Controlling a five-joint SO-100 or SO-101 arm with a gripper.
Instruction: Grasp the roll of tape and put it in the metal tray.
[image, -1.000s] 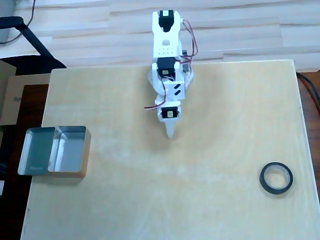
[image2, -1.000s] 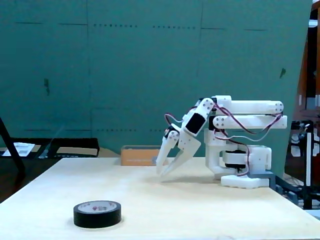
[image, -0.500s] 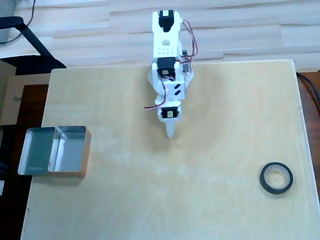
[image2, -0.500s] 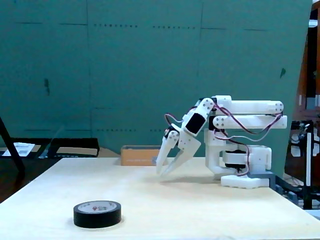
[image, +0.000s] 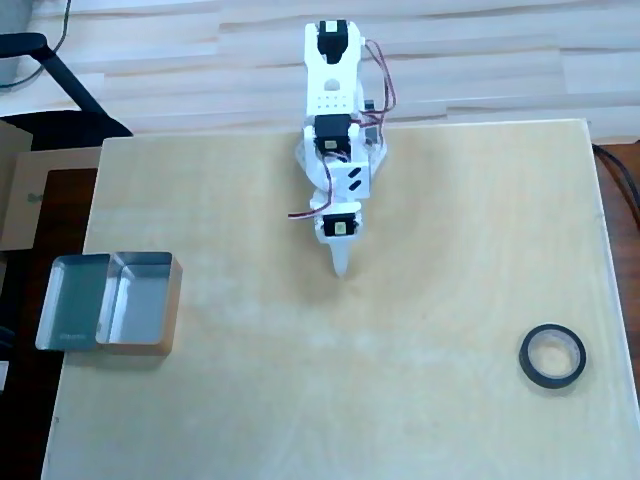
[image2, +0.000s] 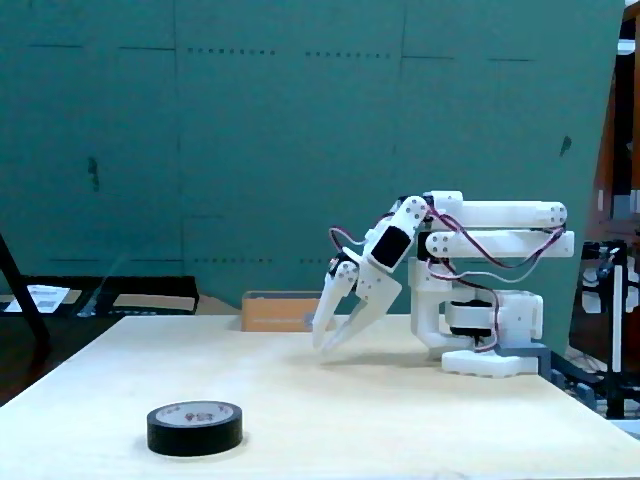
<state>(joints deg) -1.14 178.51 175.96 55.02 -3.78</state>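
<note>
Black roll of tape (image: 552, 357) lies flat on the table (image: 420, 400) at the lower right of the overhead view, near the right edge, its wide open centre showing bare wood. In the fixed view the same roll (image2: 195, 428) sits at the lower left, flat, with a pale printed core label facing up.

Metal tray (image: 110, 301) is at the left edge of the overhead view, at mid height. I see two joined compartments: a shiny square one on the right and a duller grey-green one on the left, which overhangs the table's left edge. The tray holds nothing that I can see. Tray and tape are well apart, on opposite sides of the table.

White arm is folded back on its base at the upper centre of the overhead view, with red and dark wires looping along the links. My hand (image: 342, 266) points down the frame toward table centre, well apart from both tape and tray. In the fixed view the hand (image2: 324, 345) angles down and to the left, tips just above the wood or barely touching it; I cannot tell which. Its two fingers are fully shut and grip nothing.

Behind the table in the fixed view: a teal wall (image2: 250, 150) and a tan cardboard box (image2: 280, 311) beyond the far edge.
</note>
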